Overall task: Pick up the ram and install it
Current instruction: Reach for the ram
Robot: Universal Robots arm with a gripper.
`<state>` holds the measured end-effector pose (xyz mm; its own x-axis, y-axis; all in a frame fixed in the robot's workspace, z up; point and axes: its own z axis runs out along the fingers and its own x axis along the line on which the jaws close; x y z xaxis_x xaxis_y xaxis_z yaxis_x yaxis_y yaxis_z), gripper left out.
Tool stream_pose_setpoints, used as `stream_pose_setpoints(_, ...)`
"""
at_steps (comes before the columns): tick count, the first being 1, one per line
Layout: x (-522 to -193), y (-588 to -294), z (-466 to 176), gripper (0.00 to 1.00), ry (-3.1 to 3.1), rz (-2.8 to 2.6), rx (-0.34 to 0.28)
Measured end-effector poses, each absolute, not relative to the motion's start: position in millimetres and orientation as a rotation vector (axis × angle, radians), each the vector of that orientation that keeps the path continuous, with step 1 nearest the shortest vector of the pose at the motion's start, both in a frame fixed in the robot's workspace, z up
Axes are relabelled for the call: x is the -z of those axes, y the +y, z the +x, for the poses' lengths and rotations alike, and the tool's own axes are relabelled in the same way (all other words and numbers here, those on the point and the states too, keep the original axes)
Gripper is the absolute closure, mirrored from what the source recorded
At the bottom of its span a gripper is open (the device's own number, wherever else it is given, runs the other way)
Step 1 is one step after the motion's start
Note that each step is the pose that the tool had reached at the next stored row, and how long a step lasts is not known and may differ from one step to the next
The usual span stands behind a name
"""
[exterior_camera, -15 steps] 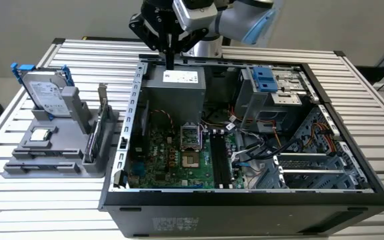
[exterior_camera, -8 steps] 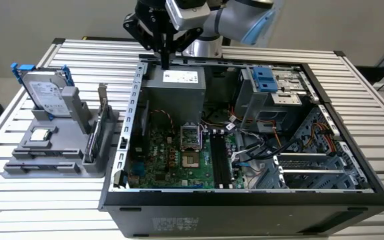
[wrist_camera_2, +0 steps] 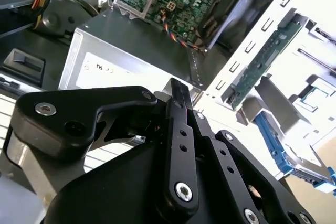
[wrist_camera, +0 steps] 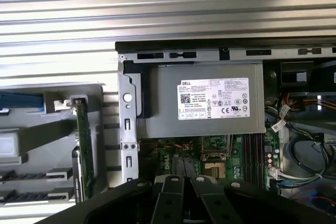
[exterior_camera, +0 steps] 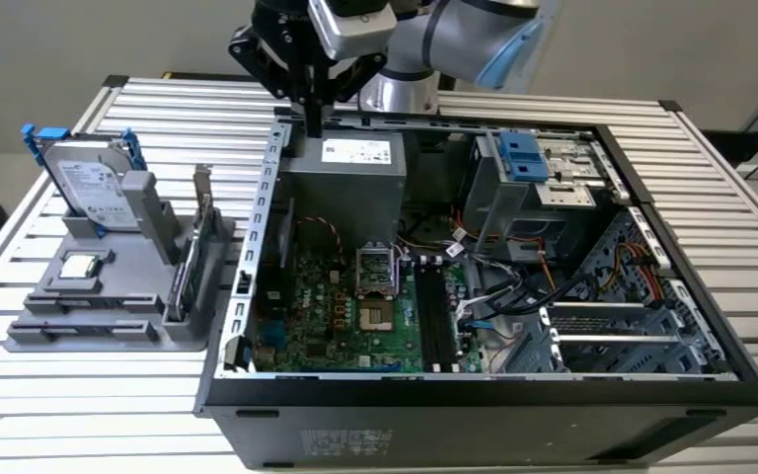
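Pincer point(exterior_camera: 313, 126) hangs narrow and empty, jaws drawn together, over the power supply point(exterior_camera: 346, 180) at the open computer case's point(exterior_camera: 485, 393) rear edge. The ram point(wrist_camera: 84, 145) stands on edge in the gray holder point(exterior_camera: 103, 331) on the table point(exterior_camera: 715, 168), outside the case wall, apart from the pincer.

Gripper point(wrist_camera: 184, 181) base cropped at frame edge, first wrist view. In second wrist view it covers part of the power supply point(wrist_camera_2: 131, 45).
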<state>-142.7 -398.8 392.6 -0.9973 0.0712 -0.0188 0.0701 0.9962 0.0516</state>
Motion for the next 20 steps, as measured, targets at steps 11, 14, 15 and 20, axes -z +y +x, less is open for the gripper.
stream_pose_setpoints(11, -392.6, -398.8, -154.9, 1.0, 3.118, 0.11, -0.079)
stream_pose_setpoints(14, -392.6, -398.8, -158.7, 1.0, 3.118, 0.11, -0.079)
stream_pose_setpoints(15, -392.6, -398.8, -160.2, 1.0, 3.118, 0.11, -0.079)
stream_pose_setpoints(20, -392.6, -398.8, -167.6, 1.0, 3.118, 0.11, -0.079)
